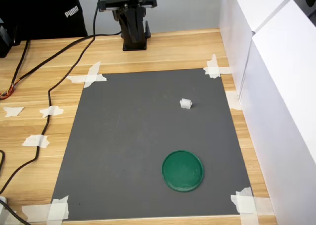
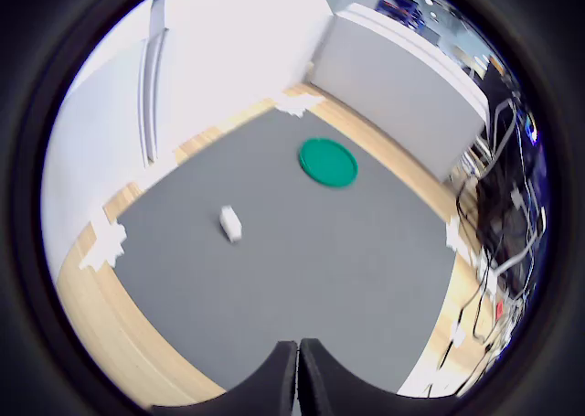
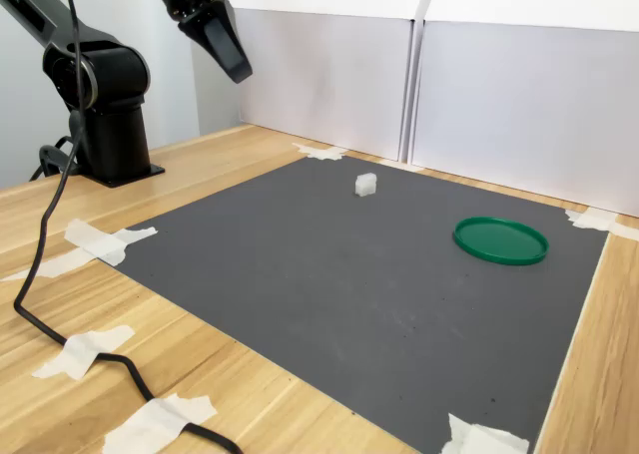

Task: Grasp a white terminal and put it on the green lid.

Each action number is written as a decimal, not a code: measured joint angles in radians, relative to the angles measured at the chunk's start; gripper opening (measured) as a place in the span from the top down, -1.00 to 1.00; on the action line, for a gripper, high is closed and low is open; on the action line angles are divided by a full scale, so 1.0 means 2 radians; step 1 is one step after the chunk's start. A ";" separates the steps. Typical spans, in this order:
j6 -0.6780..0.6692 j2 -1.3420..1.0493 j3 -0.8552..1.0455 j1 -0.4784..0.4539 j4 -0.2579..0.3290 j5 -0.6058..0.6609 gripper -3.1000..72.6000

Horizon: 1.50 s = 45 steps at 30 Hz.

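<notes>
Right now the white terminal [image 1: 185, 104] sits alone on the dark grey mat [image 1: 128, 151], toward the first exterior view's upper right, well apart from the green lid [image 1: 182, 170], which lies flat nearer that view's bottom edge. In the wrist view the terminal [image 2: 230, 224] looks slightly longer than wide, its long side running roughly toward the end effector [image 2: 299, 361], whose two tips meet with no gap, so it reads as closed and empty. It hangs high above the bench [image 3: 200, 155] near the arm's base [image 3: 105, 115], off the mat's far edge; the terminal lies ahead and below. Bare mat surrounds both objects; the white wall panels [image 3: 499, 105] stand beyond the mat's edge, so approach room looks generous
</notes>
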 joint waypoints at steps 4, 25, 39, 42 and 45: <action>0.016 0.026 -0.050 0.030 -0.015 0.004 0.96; -0.027 0.226 -0.139 0.099 -0.021 0.072 -0.09; -0.097 0.319 -0.261 0.100 -0.017 0.102 -0.97; -0.133 0.344 -0.272 0.100 -0.017 0.118 -0.97; -0.142 0.364 -0.273 0.100 -0.017 0.129 -0.97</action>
